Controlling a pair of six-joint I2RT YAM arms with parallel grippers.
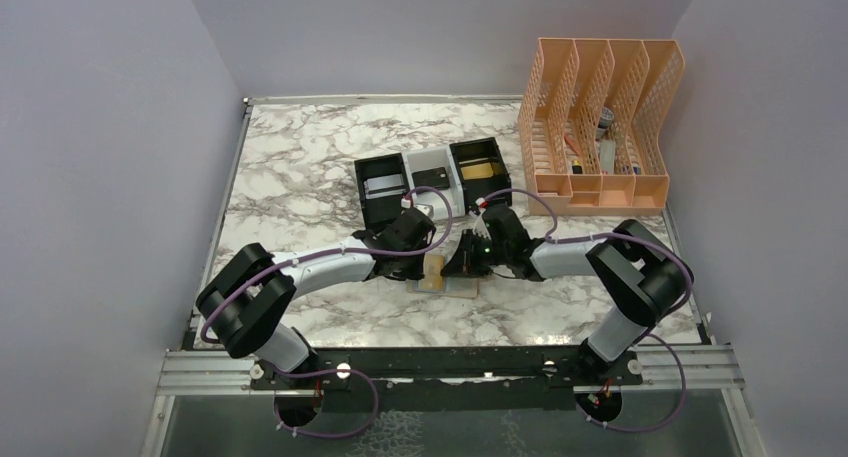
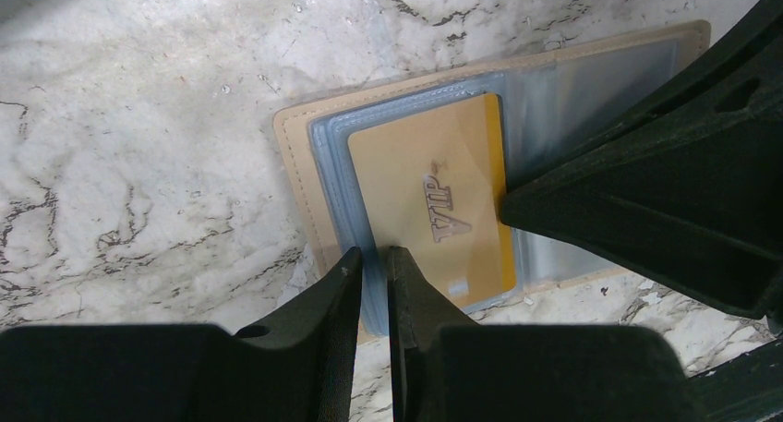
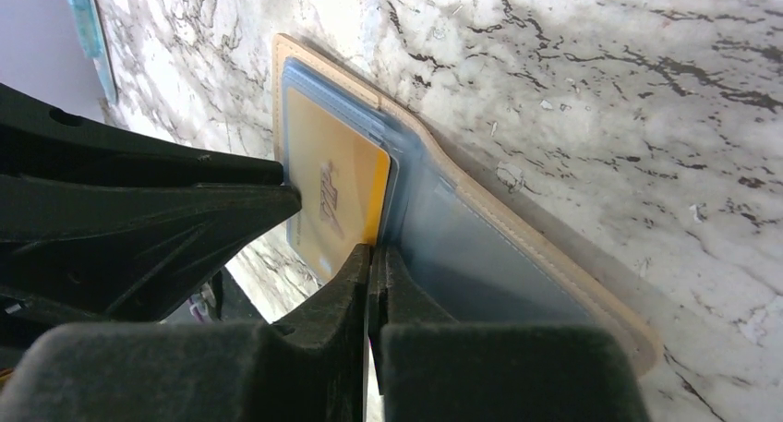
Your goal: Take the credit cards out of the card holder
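1. The right gripper is closed, its fingers pressed together with no gap. The tips rest on the yellow edge of the gold card. Whether that edge is nipped between them cannot be told.
2. The left gripper has its jaws a narrow slit apart. Its tips are down on the near edge of the holder, just beside the card. Whether it grips anything there cannot be told.
3. The card bears the raised letters "VIP".
4. Both arms stretch low and nearly level over the marble table, the left from the left and the right from the right. The wrists turn inward so the grippers face each other closely.
5. The holder lies open and flat between the grippers. The card sits in the clear pocket of one panel.
6. Small black and white bins stand just beyond the holder. A peach organizer stands at the far right.
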